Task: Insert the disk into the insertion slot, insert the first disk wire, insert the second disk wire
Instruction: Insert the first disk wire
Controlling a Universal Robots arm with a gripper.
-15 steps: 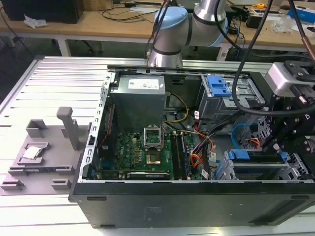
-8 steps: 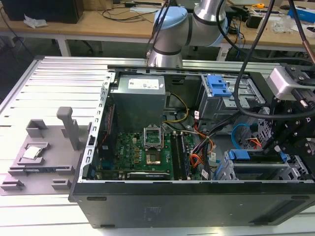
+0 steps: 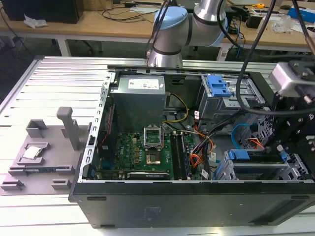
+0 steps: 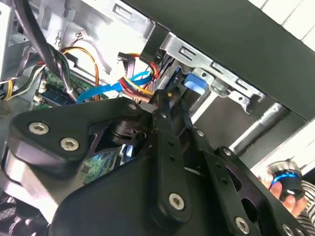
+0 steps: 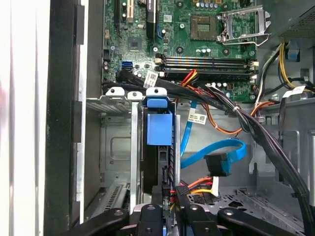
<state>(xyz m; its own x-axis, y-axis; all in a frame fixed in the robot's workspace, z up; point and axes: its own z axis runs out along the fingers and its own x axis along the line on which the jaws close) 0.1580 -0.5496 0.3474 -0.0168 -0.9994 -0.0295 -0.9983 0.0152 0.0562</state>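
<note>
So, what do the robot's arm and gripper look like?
The arm is round silver tubing with pale blue joint caps. Black cables run to a light grey block at its wrist. The gripper is black, built of flat angular links with silver screws.

No legible txt from my end. Exterior view: white sticker (image 3: pixel 145 83) on the grey sheet-metal power supply box (image 3: pixel 138 105), print too small to read. First wrist view: one small white paper tag (image 5: pixel 151 77) and a second white paper tag (image 5: pixel 197 117) on the black cable bundle (image 5: pixel 231 105), both with dark marks I can't make out. White markings on the green circuit board (image 5: pixel 142 44) are also unreadable.
</note>
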